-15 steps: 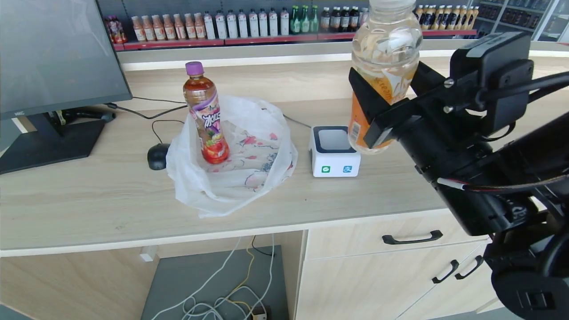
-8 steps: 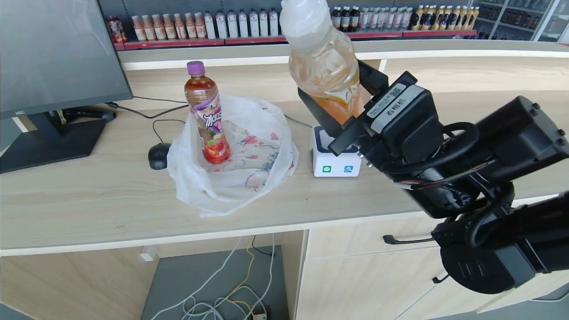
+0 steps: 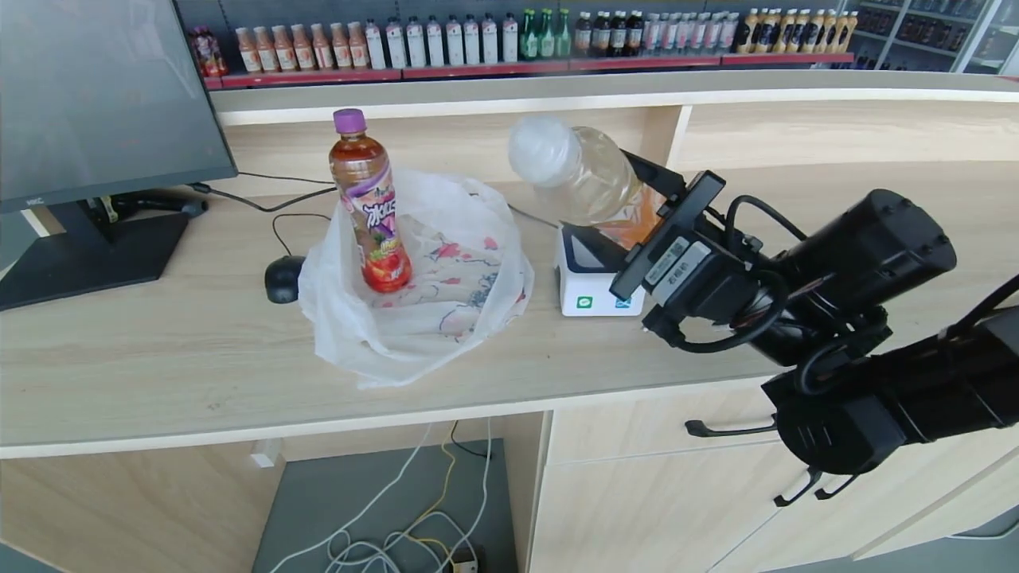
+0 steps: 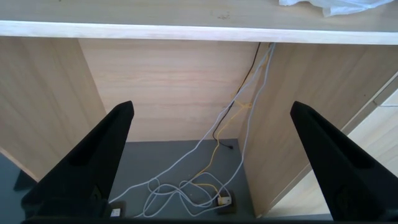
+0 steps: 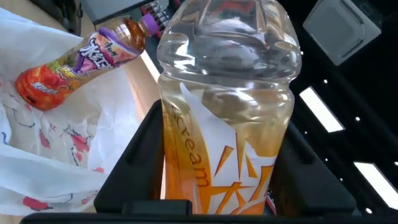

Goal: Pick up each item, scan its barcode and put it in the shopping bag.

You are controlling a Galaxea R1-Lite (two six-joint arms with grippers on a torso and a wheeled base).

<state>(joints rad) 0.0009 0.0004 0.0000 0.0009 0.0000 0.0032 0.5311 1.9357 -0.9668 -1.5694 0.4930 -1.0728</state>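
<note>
A clear bottle (image 3: 581,179) with an orange label and a white cap lies tilted, cap toward the left, high above the white scanner (image 3: 589,290). My right gripper (image 3: 629,211) is shut on its labelled lower half. In the right wrist view, the black fingers (image 5: 137,168) clamp both sides of the clear bottle (image 5: 227,93). A purple-capped tea bottle (image 3: 370,207) stands upright inside the white shopping bag (image 3: 446,294), left of the scanner. The wrist camera shows the tea bottle (image 5: 74,62) and the shopping bag (image 5: 56,162) beyond the clear one. My left gripper (image 4: 211,155) hangs open higher than the counter edge.
A monitor (image 3: 95,95) stands at the counter's far left, with a black mouse (image 3: 281,280) beside the bag. Drawers with black handles (image 3: 736,430) sit under the counter on the right. Loose cables (image 4: 205,180) lie on the floor beneath. A shelf of bottles (image 3: 517,36) runs behind.
My right gripper has swung left and lower with the clear bottle. The bottle has tipped from upright to lying cap-left over the scanner. The bag and tea bottle have not moved.
</note>
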